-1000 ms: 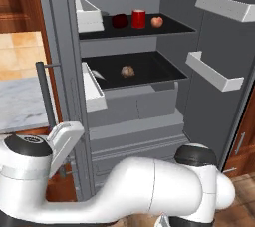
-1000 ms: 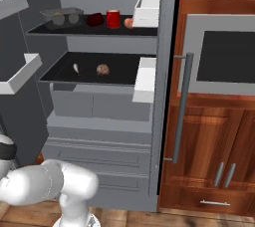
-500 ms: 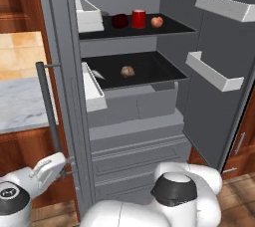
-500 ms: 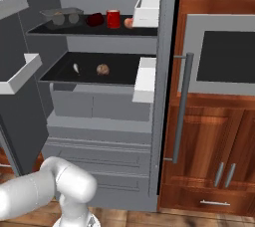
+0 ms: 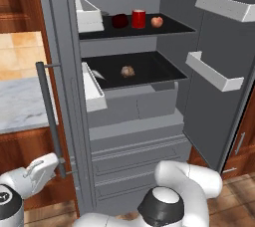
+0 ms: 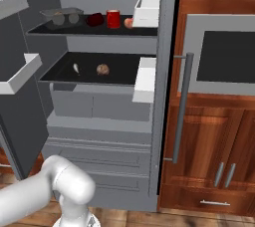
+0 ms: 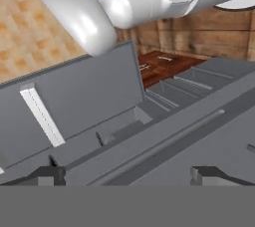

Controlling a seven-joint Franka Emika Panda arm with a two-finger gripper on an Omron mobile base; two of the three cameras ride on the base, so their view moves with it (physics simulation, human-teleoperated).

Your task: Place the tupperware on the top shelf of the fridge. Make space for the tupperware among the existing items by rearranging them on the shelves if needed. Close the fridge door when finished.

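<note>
Tupperware point(image 6: 62, 16) sits at the far left corner of the top shelf point(image 6: 89, 31), so the released, empty pincer point(image 7: 128, 173) should press each open fridge point(image 5: 134, 121) door near its outer edge.

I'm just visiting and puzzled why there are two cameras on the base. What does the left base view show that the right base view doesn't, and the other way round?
From the left base view you get the marble counter beside the fridge. From the right base view you get the tupperware sitting on the top shelf, plus a built-in oven with a dark window. Both give the red can, the apple and the brown lump on the lower shelf.
</note>
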